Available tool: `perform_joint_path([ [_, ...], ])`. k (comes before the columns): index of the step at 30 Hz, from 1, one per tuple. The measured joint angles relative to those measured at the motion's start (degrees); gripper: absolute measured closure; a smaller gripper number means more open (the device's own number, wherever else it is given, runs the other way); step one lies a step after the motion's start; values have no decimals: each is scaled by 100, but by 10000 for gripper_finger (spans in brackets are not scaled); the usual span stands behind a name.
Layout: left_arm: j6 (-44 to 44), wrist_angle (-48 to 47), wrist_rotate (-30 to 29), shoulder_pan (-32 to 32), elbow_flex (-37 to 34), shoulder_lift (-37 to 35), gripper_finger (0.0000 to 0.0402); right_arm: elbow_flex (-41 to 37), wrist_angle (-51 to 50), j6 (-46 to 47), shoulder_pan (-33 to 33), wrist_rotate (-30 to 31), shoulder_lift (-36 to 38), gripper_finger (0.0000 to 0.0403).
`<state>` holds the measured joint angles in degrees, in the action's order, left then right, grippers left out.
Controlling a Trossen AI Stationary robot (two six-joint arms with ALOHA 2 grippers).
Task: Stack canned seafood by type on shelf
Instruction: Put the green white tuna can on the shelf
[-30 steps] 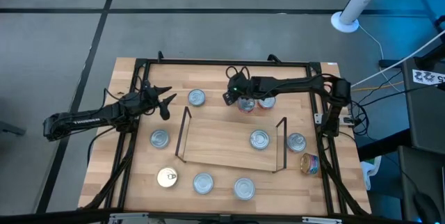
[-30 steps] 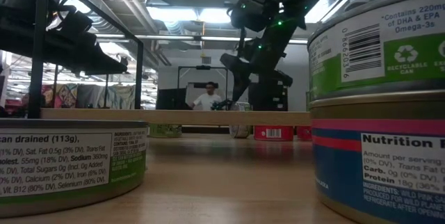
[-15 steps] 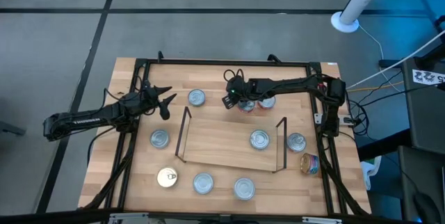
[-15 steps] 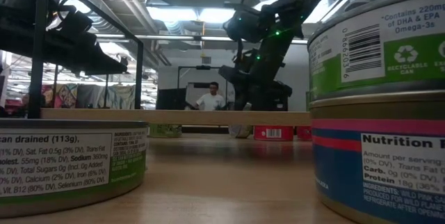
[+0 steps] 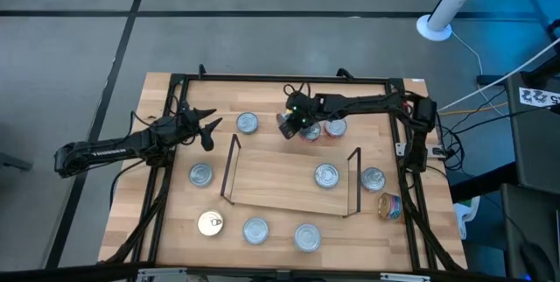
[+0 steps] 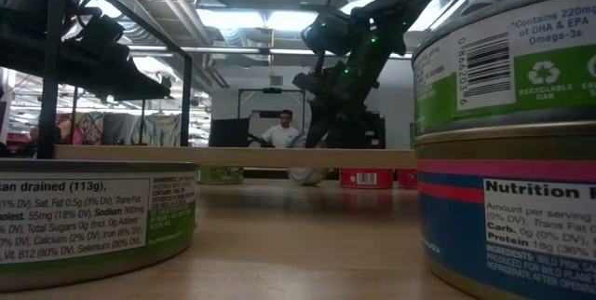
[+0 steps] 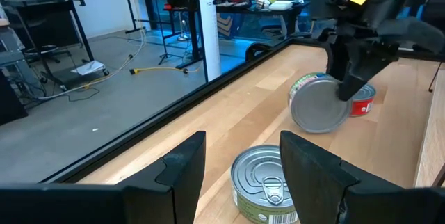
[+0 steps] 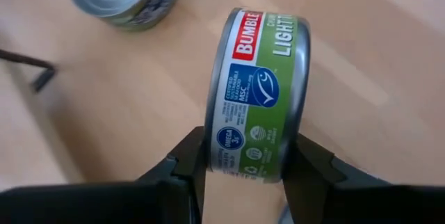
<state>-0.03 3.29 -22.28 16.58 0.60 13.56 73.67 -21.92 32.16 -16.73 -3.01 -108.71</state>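
Note:
My right gripper [image 5: 293,124] [image 8: 250,161] is shut on a green-labelled tin [image 8: 257,92] behind the shelf's far edge; the tin stands on edge, and the left wrist view shows its silver face [image 7: 320,104]. Two red-sided tins [image 5: 335,127] sit flat beside it. The shelf [image 5: 289,190], a light board with black wire ends, carries one silver tin [image 5: 326,175]. More tins lie around it on the table [image 5: 248,123] [image 5: 201,174] [image 5: 255,229]. My left gripper [image 5: 206,129] [image 7: 243,140] waits open at the far left, a silver tin [image 7: 268,182] just ahead of it. My right gripper pinches the green tin across its two flat faces, one finger [image 8: 195,158] on each, with the labelled side wall [image 8: 247,151] showing between them. The fingers slant down from the table's right. The tin stands tilted on edge; whether its lower rim touches the table I cannot tell.
A gold-topped tin [image 5: 210,222] and two silver ones [image 5: 308,236] lie near the front edge. To the right of the shelf are a silver tin [image 5: 374,179] and another lying on its side [image 5: 389,205]. The table's black frame [image 5: 175,81] runs round the edges. A person shows in the room behind.
My right gripper has tipped and turned at the wrist over the tins behind the shelf, hardly shifting its place. A tin's silver face now shows on edge at its fingers, facing the table's left.

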Motion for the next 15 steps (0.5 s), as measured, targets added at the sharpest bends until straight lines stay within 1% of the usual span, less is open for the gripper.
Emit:
perform_joint_path([
  [3,0,-1,0,0,0,0,222,19,2,-100,-177,-511,0,273],
  [6,0,0,0,0,0,0,222,145,-175,-103,-376,-1147,-15,273],
  [12,0,0,0,1,-2,0,222,663,-205,-113,-778,-2667,-20,273],
  [15,0,-1,0,0,0,0,222,830,-264,-110,-861,-3435,-22,273],
])
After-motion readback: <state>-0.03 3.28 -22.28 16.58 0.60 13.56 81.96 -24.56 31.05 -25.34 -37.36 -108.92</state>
